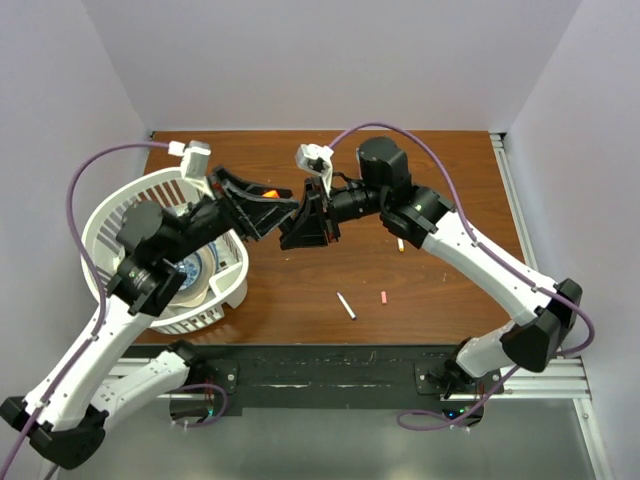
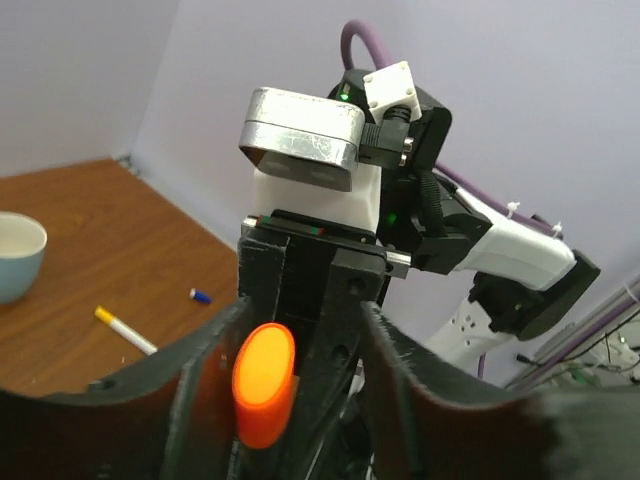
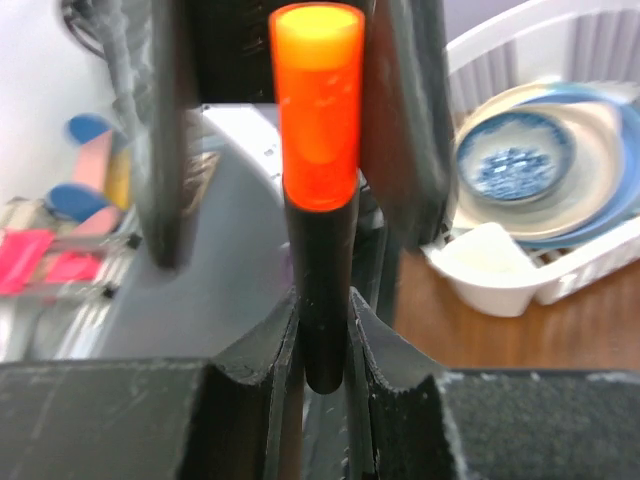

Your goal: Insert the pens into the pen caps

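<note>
Right gripper (image 3: 322,335) fingers are seen pressed together on the black barrel of the highlighter (image 3: 324,270), which is pinched low on its length and stands up out of the grip. An orange cap (image 3: 317,105) is seated on the barrel's far end. That cap is flanked by the fingers of the left gripper (image 2: 300,312), which are spread, with a gap left between each finger and the cap, so the cap is not clamped by them.

From the left wrist, only the round orange end of the cap (image 2: 265,385) is shown, pointing at the camera between the dark fingers. The black barrel is hidden there, while the right wrist view shows it in full.

From above, the two grippers are seen meeting nose to nose over the middle of the table (image 1: 440,180), and little more than an orange spot (image 1: 268,192) is visible between the left gripper's (image 1: 272,200) fingers.

On the table, nearer the arm bases, a thin grey pen (image 1: 346,306) and a pink cap (image 1: 383,297) are laid near each other but apart.

A white pen with a yellow end (image 2: 125,330), a blue cap (image 2: 200,296) and a pale cup (image 2: 15,255) are shown in the left wrist view, and only the pen is partly seen from above too.

A white basket (image 1: 110,215) holding plates (image 3: 560,170) is set at the table's left side.

Brown wood is seen as the surface, and it is enclosed by pale lavender walls (image 1: 300,60).
</note>
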Available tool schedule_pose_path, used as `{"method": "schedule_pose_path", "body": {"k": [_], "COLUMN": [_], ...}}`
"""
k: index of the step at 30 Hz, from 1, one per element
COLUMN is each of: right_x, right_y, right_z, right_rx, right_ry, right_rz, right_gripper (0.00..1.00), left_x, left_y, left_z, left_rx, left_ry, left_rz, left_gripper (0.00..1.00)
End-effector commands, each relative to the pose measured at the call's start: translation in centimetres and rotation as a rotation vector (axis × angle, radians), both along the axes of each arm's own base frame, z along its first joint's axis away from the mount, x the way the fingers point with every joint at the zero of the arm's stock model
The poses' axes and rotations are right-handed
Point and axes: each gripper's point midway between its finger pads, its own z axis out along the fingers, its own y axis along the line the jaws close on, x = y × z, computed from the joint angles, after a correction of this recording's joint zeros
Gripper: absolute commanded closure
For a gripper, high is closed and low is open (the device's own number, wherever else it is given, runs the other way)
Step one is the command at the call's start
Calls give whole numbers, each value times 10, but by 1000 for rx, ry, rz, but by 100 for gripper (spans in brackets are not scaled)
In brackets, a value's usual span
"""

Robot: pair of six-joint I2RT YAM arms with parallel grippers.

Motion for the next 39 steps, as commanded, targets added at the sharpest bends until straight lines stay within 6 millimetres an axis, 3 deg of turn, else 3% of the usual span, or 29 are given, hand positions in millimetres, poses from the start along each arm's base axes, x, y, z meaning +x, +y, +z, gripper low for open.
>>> {"method": "schedule_pose_path", "body": {"k": [1, 2, 4, 7, 9, 11, 12, 14, 15, 22, 25, 28, 36, 39], "right_x": [33, 35, 35, 44, 63, 78, 96, 108, 125, 170, 184, 196, 207, 206], "right_y": [-3, -9, -17, -38, -58, -80, -94, -112, -126, -179, -195, -203, -209, -213], "right_z": [-14, -32, -50, -87, -104, -132, -150, -175, -196, -266, -286, -293, -325, -329], "right_rx": [11, -28, -66, -141, -212, -311, -379, -485, -559, -828, -901, -928, -1039, -1063], "right_ry": [-64, -32, 1, 64, 80, 122, 130, 152, 151, 200, 220, 231, 259, 258], "right_rz": [-208, -250, -289, -422, -576, -706, -812, -895, -987, -1248, -1313, -1347, -1352, -1355], "right_gripper": [100, 100, 100, 100, 100, 100, 100, 100, 100, 100, 100, 100, 99, 97], "left_x": [-13, -13, -9, 4, 8, 12, 20, 24, 29, 43, 48, 50, 48, 43], "left_y": [-2, -1, 0, 11, 27, 39, 48, 58, 65, 75, 77, 81, 84, 81], "left_z": [23, 35, 37, 35, 34, 20, 14, -11, -19, -109, -142, -161, -181, -199], "left_rx": [67, 62, 84, 105, 109, 146, 172, 231, 249, 391, 465, 505, 507, 531], "left_ry": [-15, -38, -40, -53, -83, -81, -80, -49, -38, 100, 167, 196, 154, 143], "left_rz": [-29, -25, -1, 103, 199, 267, 337, 387, 431, 505, 516, 533, 538, 504], "left_gripper": [35, 19, 0, 0, 0, 0, 0, 0, 0, 0, 0, 0, 0, 0]}}
